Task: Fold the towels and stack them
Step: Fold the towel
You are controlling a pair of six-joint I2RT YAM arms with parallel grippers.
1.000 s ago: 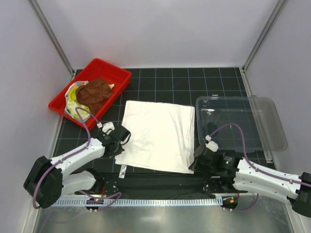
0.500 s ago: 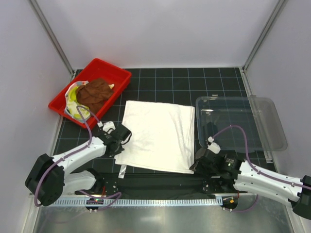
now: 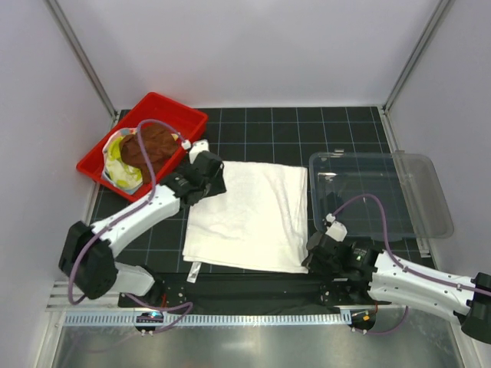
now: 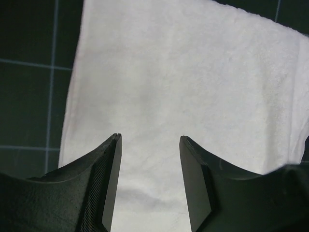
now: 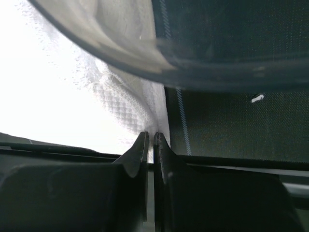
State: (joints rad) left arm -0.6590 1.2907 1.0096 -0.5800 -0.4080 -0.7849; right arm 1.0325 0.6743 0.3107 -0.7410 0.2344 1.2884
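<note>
One white towel (image 3: 253,218) lay flat, left gripper (image 4: 149,140) stood open above it with nothing held, right gripper (image 5: 150,137) was pinched shut on its near corner.

Matt, nubbly white cloth towel (image 3: 253,218); glossy, probably plastic red tray (image 3: 184,116)

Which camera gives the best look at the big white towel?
The top external view: the white towel lies spread out, nearly whole, one far corner hidden by the left arm. The left wrist view shows only a patch under the open left gripper; the right wrist view, just a corner pinched in the shut right gripper.
</note>
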